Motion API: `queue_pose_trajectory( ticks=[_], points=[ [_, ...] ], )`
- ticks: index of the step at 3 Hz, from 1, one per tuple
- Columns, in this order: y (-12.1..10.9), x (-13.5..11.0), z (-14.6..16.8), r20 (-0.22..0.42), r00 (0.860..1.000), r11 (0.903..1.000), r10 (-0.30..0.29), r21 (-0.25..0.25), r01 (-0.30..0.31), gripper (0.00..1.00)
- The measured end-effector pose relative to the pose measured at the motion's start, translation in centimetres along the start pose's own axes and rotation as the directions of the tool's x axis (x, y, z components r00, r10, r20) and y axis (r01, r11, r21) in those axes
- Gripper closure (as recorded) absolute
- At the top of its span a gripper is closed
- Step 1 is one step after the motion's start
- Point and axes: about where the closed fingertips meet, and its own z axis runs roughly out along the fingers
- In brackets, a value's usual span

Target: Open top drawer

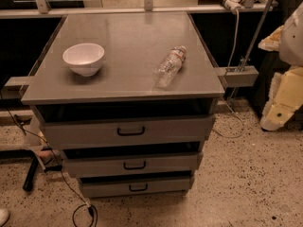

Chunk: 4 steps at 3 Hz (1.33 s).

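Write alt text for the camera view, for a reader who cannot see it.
A grey three-drawer cabinet stands on a speckled floor, a dark gap showing above its top drawer. On top sit a white bowl and a clear plastic bottle lying on its side. The gripper hangs at the right edge, away from the drawers.

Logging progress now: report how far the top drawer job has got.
Done: nothing yet; the top drawer looks shut, a dark gap above its front. In hand: nothing; the hand hangs at far right, off the handle. Left: pulling it open.
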Motion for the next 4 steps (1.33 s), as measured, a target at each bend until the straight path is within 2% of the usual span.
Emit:
queue_pose_trajectory(
  ticks=[1, 2, 3, 4],
  points=[
    [0.6, -0.4, 0.2, -0.001, 1.000, 0.9998, -0.006, 0.019, 0.006, 0.00],
    [3.6, -2.0, 3.1, 0.030, 0.999, 0.9995, 0.020, -0.025, -0.019, 0.00],
    [6.4, -3.3, 8.1, 0.036, 0.999, 0.9941, 0.033, -0.104, -0.030, 0.00],
    [7.7, -6.2, 16.8, 0.058, 0.998, 0.9792, 0.003, -0.203, 0.009, 0.00]
  ],
)
